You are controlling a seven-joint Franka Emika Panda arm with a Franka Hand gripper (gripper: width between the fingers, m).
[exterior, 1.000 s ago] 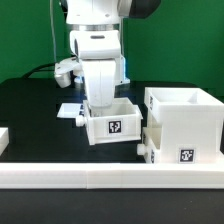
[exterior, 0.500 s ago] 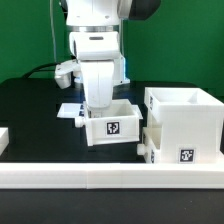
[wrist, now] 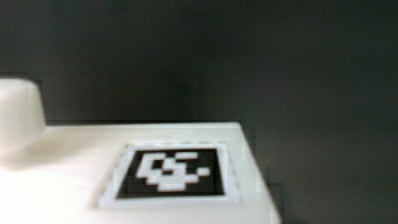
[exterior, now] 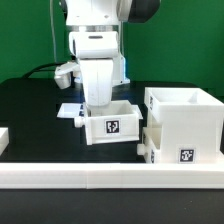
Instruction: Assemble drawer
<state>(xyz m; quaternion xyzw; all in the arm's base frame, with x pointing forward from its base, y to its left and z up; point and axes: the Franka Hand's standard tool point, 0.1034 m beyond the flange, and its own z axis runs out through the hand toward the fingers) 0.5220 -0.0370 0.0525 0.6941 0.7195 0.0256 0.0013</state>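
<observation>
A low white tray [exterior: 112,125] with a black-and-white tag on its front is held in my gripper. My gripper [exterior: 98,103] hangs straight down at the tray's wall on the exterior view's left. Its fingertips are closed on that wall. The tall white housing [exterior: 185,125] stands to the exterior view's right, with a tag low on its front. A second low tray [exterior: 148,147] sits against the housing's lower left. The wrist view shows a white tagged surface [wrist: 173,170] close below and a white rounded knob [wrist: 15,115]. No fingers show there.
A long white rail [exterior: 110,180] runs along the front of the black table. The marker board [exterior: 68,110] lies flat behind the tray on the exterior view's left. Another white piece [exterior: 3,138] shows at the left edge.
The gripper has stayed in place over the last second. The tray, the housing and the other parts have not moved.
</observation>
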